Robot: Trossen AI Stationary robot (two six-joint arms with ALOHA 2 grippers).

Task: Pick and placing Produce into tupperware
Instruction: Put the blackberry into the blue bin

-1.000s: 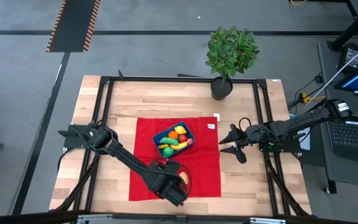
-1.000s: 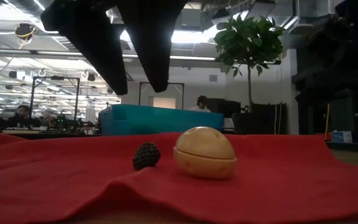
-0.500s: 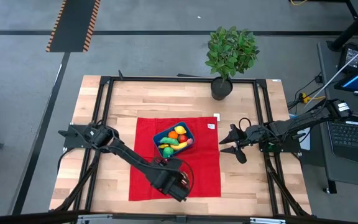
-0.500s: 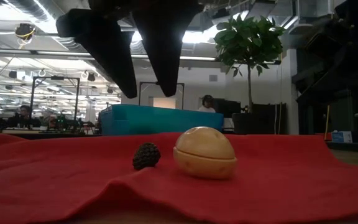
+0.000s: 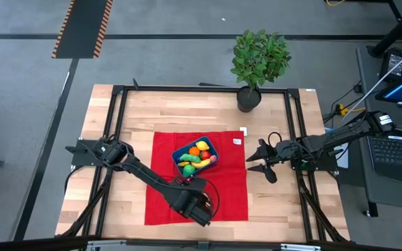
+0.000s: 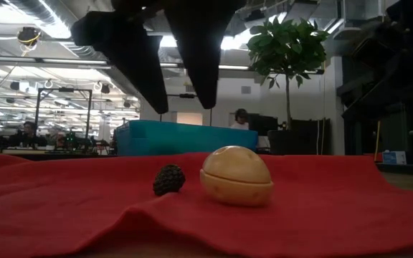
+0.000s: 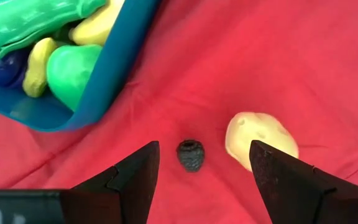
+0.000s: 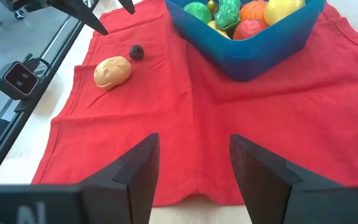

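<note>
**Two pieces left on the cloth, the rest already boxed**

Nearest the front edge of the bench (image 5: 117, 115), on the red cloth (image 6: 335, 208), lie the last two loose pieces of produce: a small dark berry (image 7: 191, 155) and, just beside it but apart, a pale tan potato-like piece (image 7: 261, 137). The left pincer (image 7: 201, 171) hangs above them, released, its fingers spread wide with the berry lined up between them and clear air underneath. Nothing is gripped yet.

Farther back on the cloth sits the blue tupperware (image 5: 209, 148), already heaped with green, yellow, orange and red pieces (image 8: 241, 15). By the look of it most of the job is done; what remains is the berry, then the tan piece.

Off the cloth's right edge, the right pincer (image 5: 255, 168) waits over bare bench, parted and empty. Beyond, at the far edge, stands a potted plant (image 5: 258, 59).
</note>
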